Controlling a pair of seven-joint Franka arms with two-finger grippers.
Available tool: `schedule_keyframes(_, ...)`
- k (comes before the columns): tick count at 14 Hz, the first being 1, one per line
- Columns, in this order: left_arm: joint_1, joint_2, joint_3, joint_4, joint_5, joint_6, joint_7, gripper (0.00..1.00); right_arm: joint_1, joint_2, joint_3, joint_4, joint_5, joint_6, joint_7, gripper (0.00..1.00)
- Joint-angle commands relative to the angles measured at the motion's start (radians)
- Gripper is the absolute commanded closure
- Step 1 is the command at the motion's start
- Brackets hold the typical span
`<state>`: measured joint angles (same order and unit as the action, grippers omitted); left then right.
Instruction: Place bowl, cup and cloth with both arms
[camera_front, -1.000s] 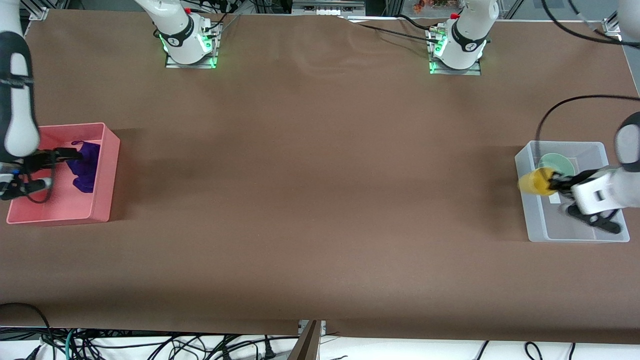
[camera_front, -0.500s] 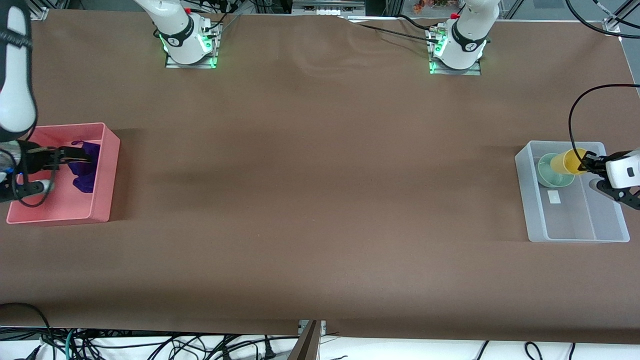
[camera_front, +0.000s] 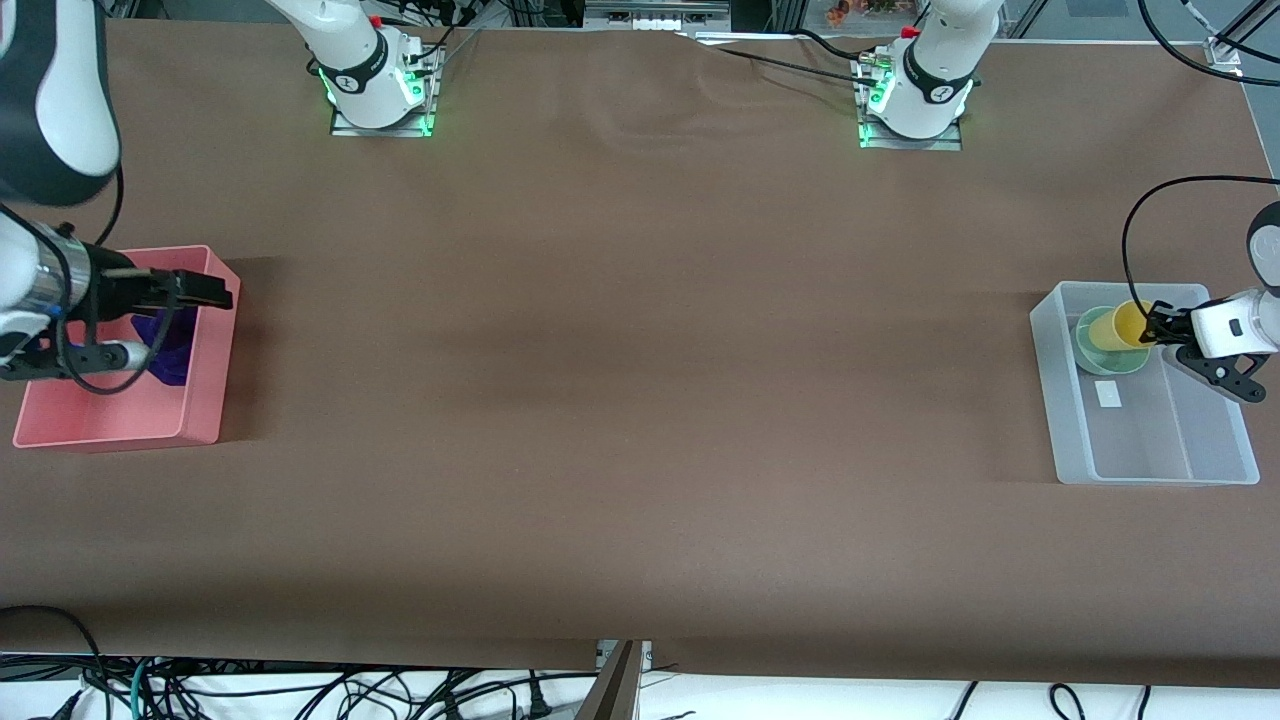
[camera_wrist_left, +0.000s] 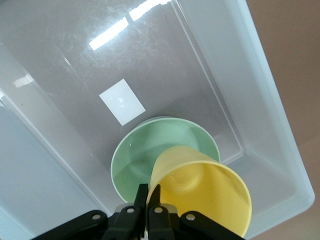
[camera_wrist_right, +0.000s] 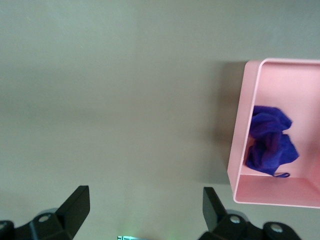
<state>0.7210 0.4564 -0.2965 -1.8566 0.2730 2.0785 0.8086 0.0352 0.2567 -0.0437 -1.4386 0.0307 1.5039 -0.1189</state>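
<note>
The yellow cup hangs tilted over the sage-green bowl, which sits in the clear bin at the left arm's end of the table. My left gripper is shut on the cup's rim. In the left wrist view its fingers pinch the cup just above the bowl. The purple cloth lies crumpled in the pink bin. My right gripper is open and empty above that bin's wall. The right wrist view shows the cloth in the bin.
The two bins stand at the table's two ends on the brown cover. A white label lies on the clear bin's floor. Both arm bases stand along the edge farthest from the front camera.
My left gripper carried the cup from over the clear bin's wall to over the bowl. My right gripper rose from the cloth, which stays in the pink bin, and moved toward the table's middle.
</note>
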Motion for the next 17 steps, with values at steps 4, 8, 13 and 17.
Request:
schedule_keyframes(4,0.025,0.019,-0.009,-0.013,0.017,0.069,0.023,1.00,-0.017,-0.126,0.018,0.015,-0.058,-0.016,0.016,0.00)
schedule_keyframes(8,0.025,-0.004,-0.010,-0.006,0.018,0.049,0.026,0.00,-0.052,-0.143,0.015,-0.042,-0.078,0.024,-0.004,0.00)
schedule_keyframes(13,0.015,-0.137,-0.113,0.048,0.000,-0.197,-0.027,0.00,-0.060,-0.174,0.062,-0.052,-0.071,-0.004,0.145,0.00)
schedule_keyframes(17,0.017,-0.283,-0.283,0.074,-0.078,-0.383,-0.260,0.00,-0.058,-0.178,0.064,-0.042,-0.069,-0.033,0.153,0.00)
